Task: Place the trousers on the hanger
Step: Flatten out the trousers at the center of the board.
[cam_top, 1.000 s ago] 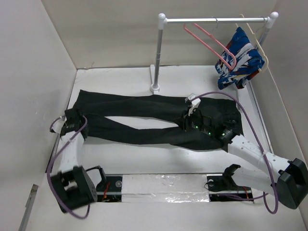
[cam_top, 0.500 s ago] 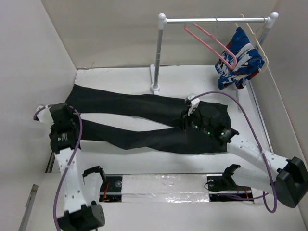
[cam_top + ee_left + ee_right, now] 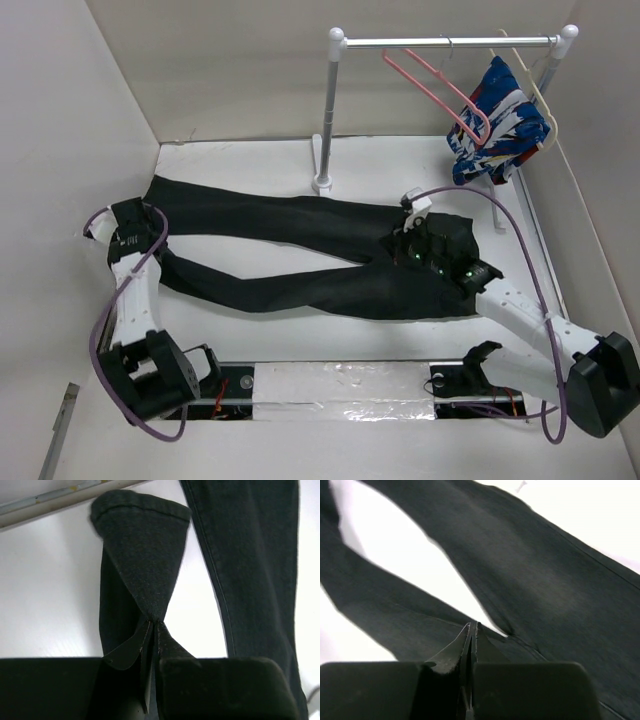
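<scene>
The black trousers (image 3: 300,250) lie across the table, legs to the left and waist to the right. My left gripper (image 3: 132,238) is shut on the cuff end of the near leg. In the left wrist view that cuff (image 3: 142,555) fans out from the pinched jaws of the left gripper (image 3: 154,624), with the other leg (image 3: 255,555) flat beside it. My right gripper (image 3: 412,252) is shut on nothing, above the cloth next to the crotch; in the right wrist view the right gripper (image 3: 471,626) is over the trousers (image 3: 545,580), with no cloth pinched. The pink hanger (image 3: 440,95) hangs on the rail, apart from both grippers.
A white rail stand (image 3: 326,110) rises at the back centre. A cream-white hanger (image 3: 535,85) holds a blue, white and red patterned garment (image 3: 498,122) at the rail's right end. White walls close in left, back and right. A foil-taped strip (image 3: 340,385) lies between the arm bases.
My left gripper has moved left and then farther back, taking the near leg's cuff with it. My right gripper has shifted slightly right without the crotch cloth.
</scene>
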